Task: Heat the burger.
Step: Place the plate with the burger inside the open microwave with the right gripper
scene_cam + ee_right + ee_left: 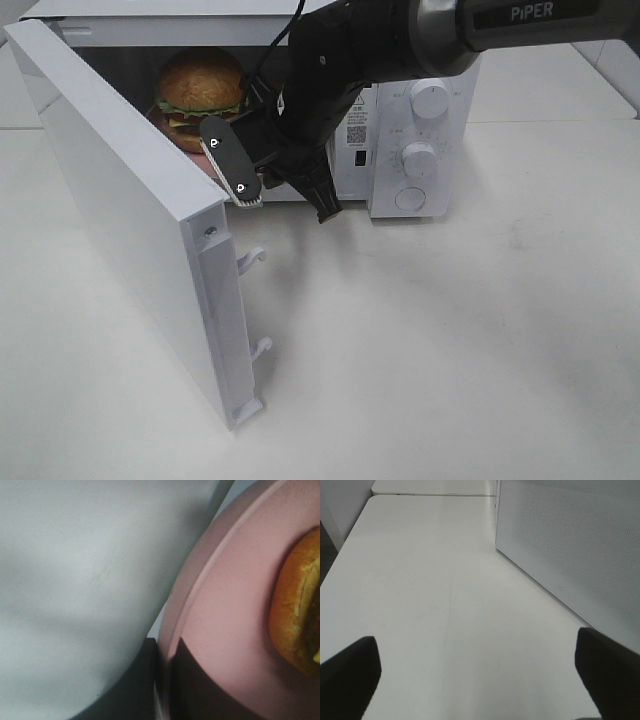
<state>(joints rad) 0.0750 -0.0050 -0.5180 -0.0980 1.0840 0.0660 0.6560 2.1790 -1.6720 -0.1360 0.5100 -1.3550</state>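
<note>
Reaching into the open microwave (420, 120) at the far edge of the tabletop (450, 350), the right gripper (288, 205) meets the rim of the pink plate (225, 580); whether it is clamped there or apart, I cannot tell. The burger (200, 90) sits inside on it, placed for heating. Off the job, the left gripper (477, 645) hangs spread wide.

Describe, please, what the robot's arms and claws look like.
The right arm is black with a grey link lettered PiPER in white and a black cable. The right claw has flat black fingers, one tip pale and ribbed. The left claw shows only black fingertips.
</note>
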